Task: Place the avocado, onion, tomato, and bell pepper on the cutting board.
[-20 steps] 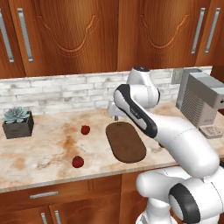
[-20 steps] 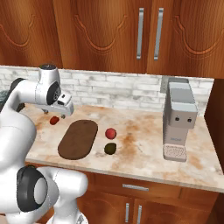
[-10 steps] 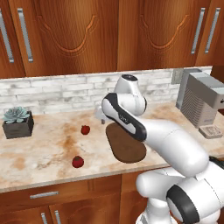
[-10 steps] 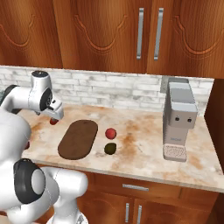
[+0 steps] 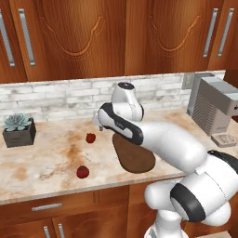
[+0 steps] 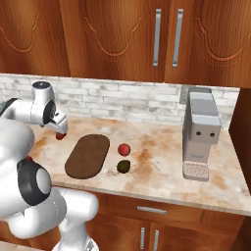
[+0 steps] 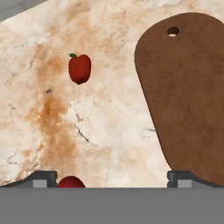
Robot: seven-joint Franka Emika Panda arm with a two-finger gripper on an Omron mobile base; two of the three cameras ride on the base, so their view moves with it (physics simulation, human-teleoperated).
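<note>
One cutting board (image 6: 87, 155) lies bare on the marble bench (image 6: 162, 171). One dark avocado (image 6: 123, 166) sits just right of it, with a red round item (image 6: 124, 149) close behind. Two more red items rest left of the board: one (image 5: 90, 138) near the gripper (image 6: 60, 128), one (image 5: 82, 172) toward the bench's front edge. The fingers (image 7: 43, 178) stand spread wide, grasping nothing. A potted succulent (image 5: 19, 131) and a coffee machine (image 6: 201, 133) flank the scene.

Dark brown oval wooden cutting board (image 6: 87, 155) on a cream marble counter (image 5: 42, 158) veined rust-orange; glossy red bell pepper (image 7: 79, 68) with green stem, upper left; olive-black avocado (image 6: 123, 166).
</note>
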